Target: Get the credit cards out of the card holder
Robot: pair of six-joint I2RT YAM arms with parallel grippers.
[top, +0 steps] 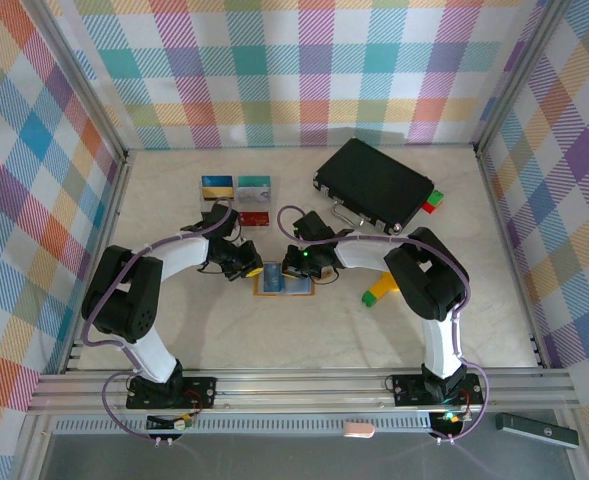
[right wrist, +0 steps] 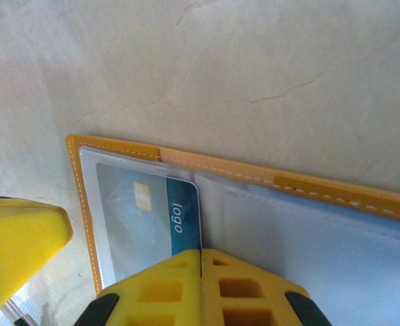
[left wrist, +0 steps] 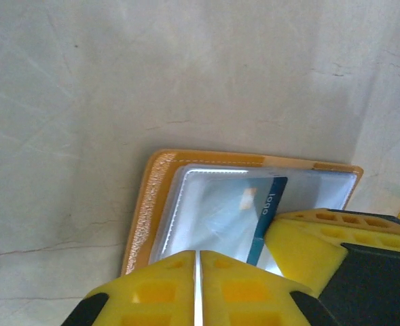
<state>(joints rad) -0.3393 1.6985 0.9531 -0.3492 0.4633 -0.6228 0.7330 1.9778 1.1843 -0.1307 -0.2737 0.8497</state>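
The card holder (top: 282,287) is lying open on the desk (top: 174,330), near the middle and a bit toward 6 o'clock. Three loose cards (top: 253,188) are lying well apart from it, at its 11 o'clock. A teal card (right wrist: 149,210) is sitting in the holder's clear pocket.

Your left gripper (left wrist: 196,261) is sitting at the holder's 10 o'clock corner. Its jaws are slightly open, and nothing is showing between them. Your right gripper (right wrist: 201,259) is sitting at the holder's 12 o'clock edge with its jaws squeezed together. Its tips are right at the teal card's loose edge, by the word "logo". The tips are hiding, so I cannot tell if they are pinching the card or just pushing on it.

I think you are sliding this card out. Press down on the holder with the left gripper so the holder is not sliding along. Push the card slowly toward the middle fold, where the pocket is opening. When a good bit is poking out, open the right gripper a little, pinch that edge, and lift gently.
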